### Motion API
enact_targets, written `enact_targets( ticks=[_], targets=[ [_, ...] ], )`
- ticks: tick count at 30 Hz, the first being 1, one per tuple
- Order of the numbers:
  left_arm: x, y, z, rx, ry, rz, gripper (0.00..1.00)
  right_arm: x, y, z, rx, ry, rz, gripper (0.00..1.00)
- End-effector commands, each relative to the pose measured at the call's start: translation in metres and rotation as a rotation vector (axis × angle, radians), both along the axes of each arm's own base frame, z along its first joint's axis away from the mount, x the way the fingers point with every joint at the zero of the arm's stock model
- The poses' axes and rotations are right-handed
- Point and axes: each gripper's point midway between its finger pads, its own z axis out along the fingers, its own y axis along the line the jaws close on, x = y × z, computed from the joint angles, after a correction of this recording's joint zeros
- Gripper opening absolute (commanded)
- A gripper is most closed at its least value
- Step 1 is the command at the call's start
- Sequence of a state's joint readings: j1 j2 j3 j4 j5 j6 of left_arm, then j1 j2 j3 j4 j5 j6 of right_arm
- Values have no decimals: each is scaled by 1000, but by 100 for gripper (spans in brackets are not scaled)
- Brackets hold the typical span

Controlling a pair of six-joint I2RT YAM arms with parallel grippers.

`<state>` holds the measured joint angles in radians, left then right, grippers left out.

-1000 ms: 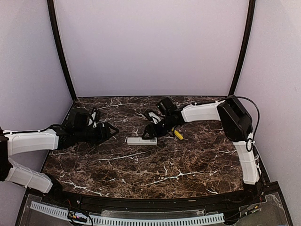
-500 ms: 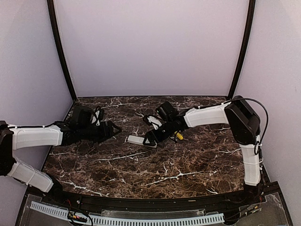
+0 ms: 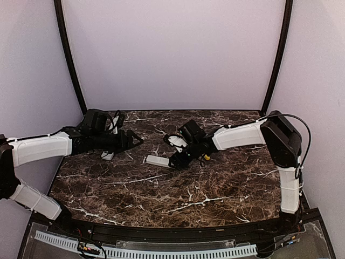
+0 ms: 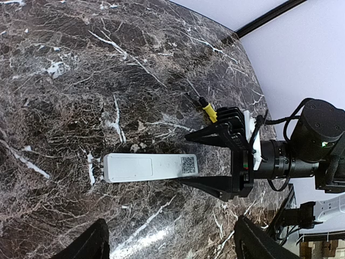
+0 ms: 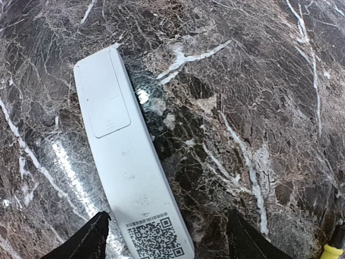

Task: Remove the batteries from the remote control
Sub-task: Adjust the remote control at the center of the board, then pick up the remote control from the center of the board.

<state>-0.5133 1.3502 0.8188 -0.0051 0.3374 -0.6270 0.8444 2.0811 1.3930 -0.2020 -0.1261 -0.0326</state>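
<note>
Marble table [image 3: 161, 189], remote [image 3: 159, 161] newly askew at spread right claw [image 4: 186, 161]; left claw [image 4: 171, 226] spread.

Dark marble table [image 3: 161, 189], yellow-handled stick tool [image 4: 208, 111]

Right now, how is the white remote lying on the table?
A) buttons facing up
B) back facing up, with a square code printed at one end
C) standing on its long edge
B: the right wrist view shows the remote flat on the table, plain back upward, with a closed cover panel at one end and a square code at the other; no buttons show.
</note>
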Motion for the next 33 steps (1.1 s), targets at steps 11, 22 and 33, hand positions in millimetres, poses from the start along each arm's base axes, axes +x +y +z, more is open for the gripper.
enact_targets(
  ticks=[11, 22, 33],
  targets=[
    [24, 40, 37, 15, -48, -35, 80, -1, 16, -8, -32, -91, 110, 69],
    [71, 50, 79, 112, -190, -64, 80, -14, 25, -19, 15, -67, 149, 37],
    [70, 59, 92, 115, -238, -56, 81, -15, 30, 38, 130, -102, 114, 0]
  ],
)
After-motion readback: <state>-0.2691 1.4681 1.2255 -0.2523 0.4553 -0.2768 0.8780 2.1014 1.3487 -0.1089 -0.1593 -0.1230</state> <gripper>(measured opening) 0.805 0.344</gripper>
